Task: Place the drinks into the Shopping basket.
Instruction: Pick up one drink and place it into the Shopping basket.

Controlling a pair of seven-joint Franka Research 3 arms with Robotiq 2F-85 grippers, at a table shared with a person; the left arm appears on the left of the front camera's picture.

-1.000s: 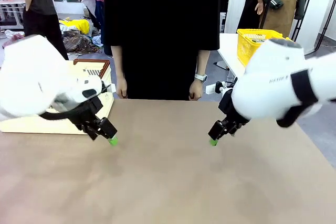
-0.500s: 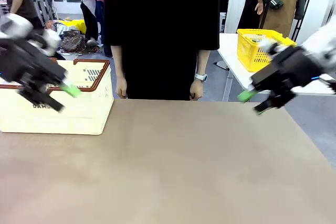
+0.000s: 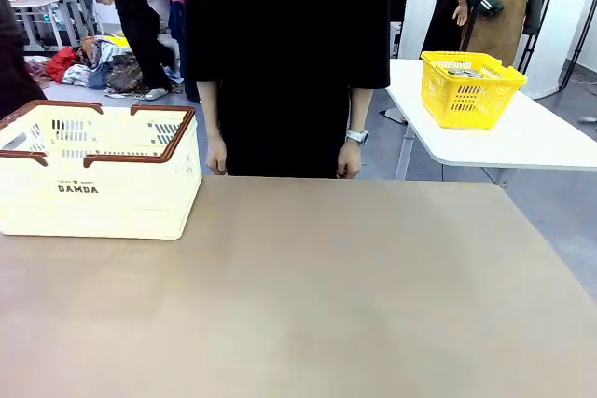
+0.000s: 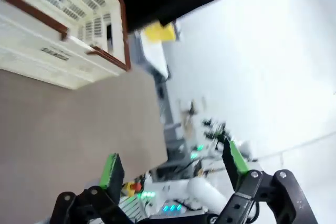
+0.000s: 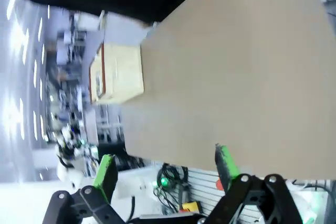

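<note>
The cream-white Shopping basket [image 3: 98,170] with its dark brown rim and "DAMDA" print stands at the table's far left; nothing shows over its rim. It also appears in the left wrist view [image 4: 63,40] and the right wrist view [image 5: 116,72]. No drink cans are in view. My left gripper [image 4: 170,163] is open, held up off the table, nothing between its green pads. My right gripper [image 5: 165,166] is open too, raised beyond the table's edge, empty.
A person in black stands at the far edge of the brown table [image 3: 308,295], hands [image 3: 216,157] hanging at the sides. A smaller yellow mesh basket [image 3: 469,87] sits on a white side table [image 3: 522,142] at the back right.
Both arms have lifted up and swung outward, leaving the front view. One second ago both grippers were low over the table's middle; now the basket stands uncovered.
</note>
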